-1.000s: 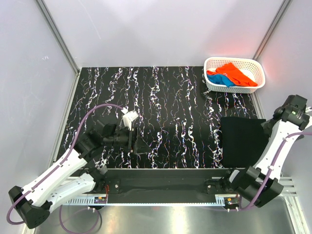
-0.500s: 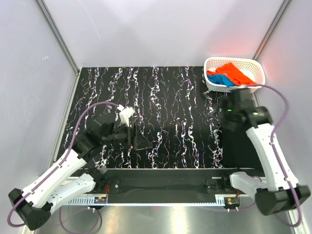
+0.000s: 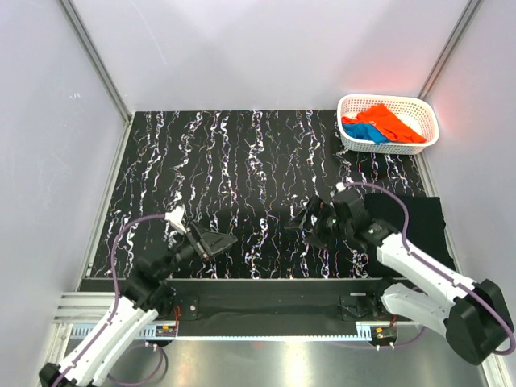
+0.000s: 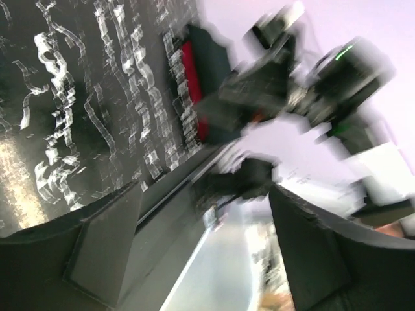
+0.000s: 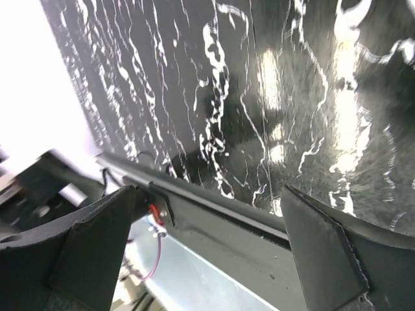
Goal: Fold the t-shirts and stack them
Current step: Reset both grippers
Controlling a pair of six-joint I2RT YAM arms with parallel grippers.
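Hanging low over the near left of the black marbled desk, the left pincer stands released, its dark fingers spread wide with nothing between them. The right pincer sits near the middle of the desk, just off the surface, likewise released and empty; its wrist view shows only the desk's near edge between the fingers. A folded black t-shirt lies flat at the right edge, partly under the right arm. At the far right corner a white lattice basket holds a crumpled orange t-shirt lying over a blue t-shirt.
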